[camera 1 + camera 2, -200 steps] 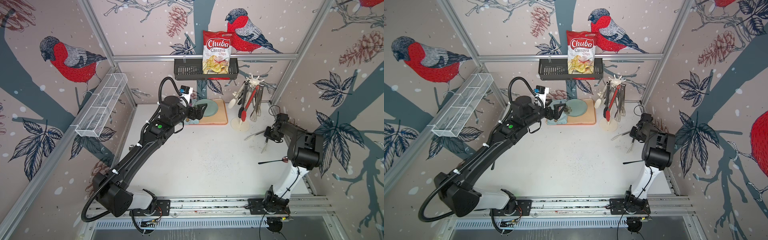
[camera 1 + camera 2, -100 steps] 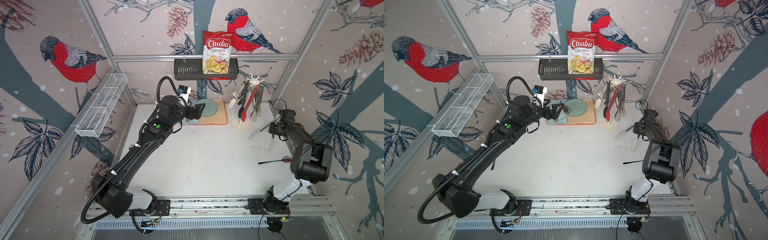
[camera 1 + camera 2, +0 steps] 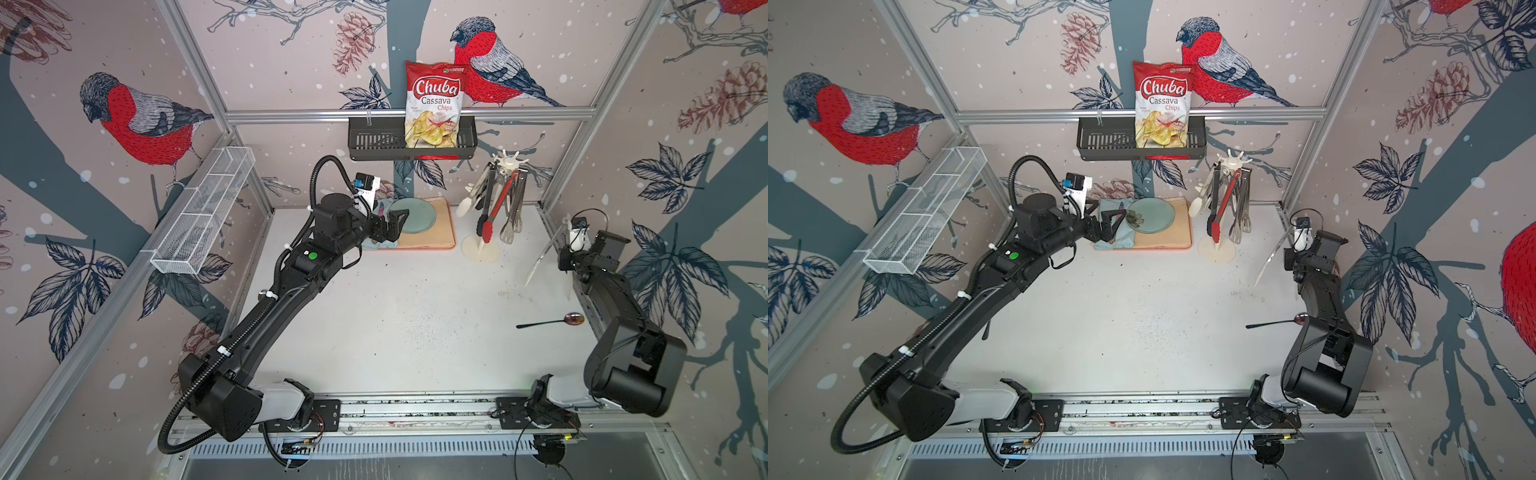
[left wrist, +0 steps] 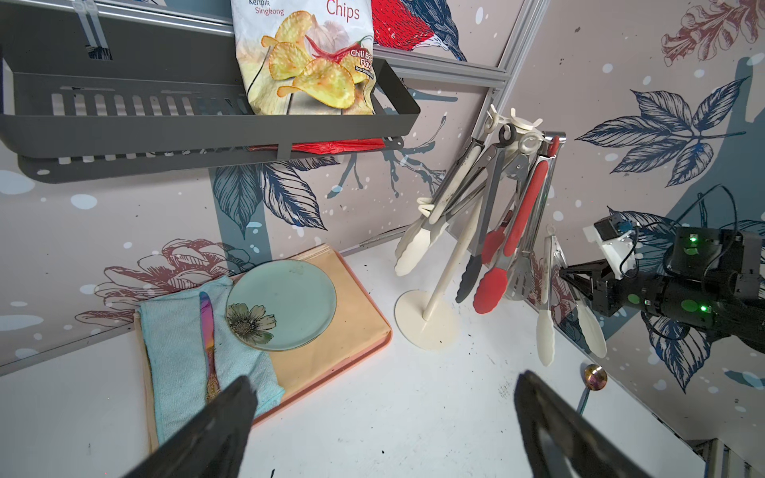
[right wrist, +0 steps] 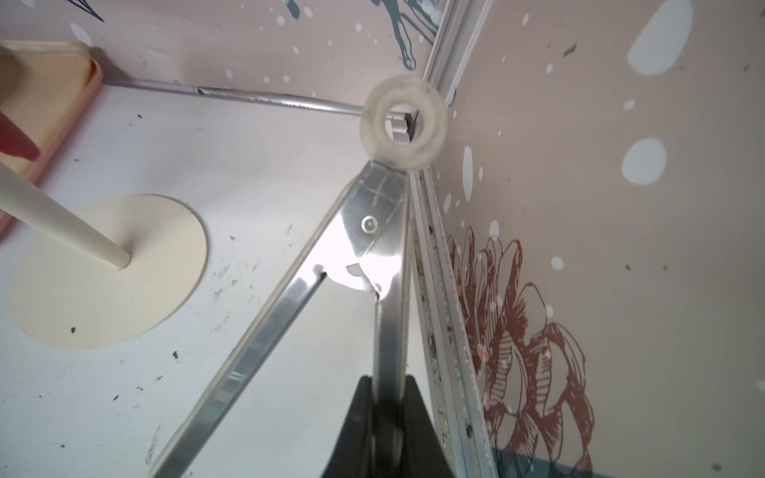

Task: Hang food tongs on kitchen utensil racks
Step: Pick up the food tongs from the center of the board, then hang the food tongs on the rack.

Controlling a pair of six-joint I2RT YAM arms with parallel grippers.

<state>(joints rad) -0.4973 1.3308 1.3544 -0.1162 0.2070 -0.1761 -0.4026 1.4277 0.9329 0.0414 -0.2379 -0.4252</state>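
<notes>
Left of the utensil rack (image 3: pixel 478 254), the left gripper (image 3: pixel 398 223) gapes open; up-left of the rack stands a "Chuba Cassava Chips" bag (image 3: pixel 434 104) (chili flavour). The rack carries hanging tongs (image 3: pixel 496 208), and right of it the right gripper (image 5: pixel 383 397) clamps one arm of the white-tipped steel tongs (image 3: pixel 543 256).

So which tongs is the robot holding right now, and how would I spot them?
Find the tall cream-white hook stand at the back right of the white table. Just to its right, the right black pincer grips steel V-shaped tongs with white tips. Unlike the tongs hanging on the stand, these are off it, held loop-end up and splayed open.
</notes>
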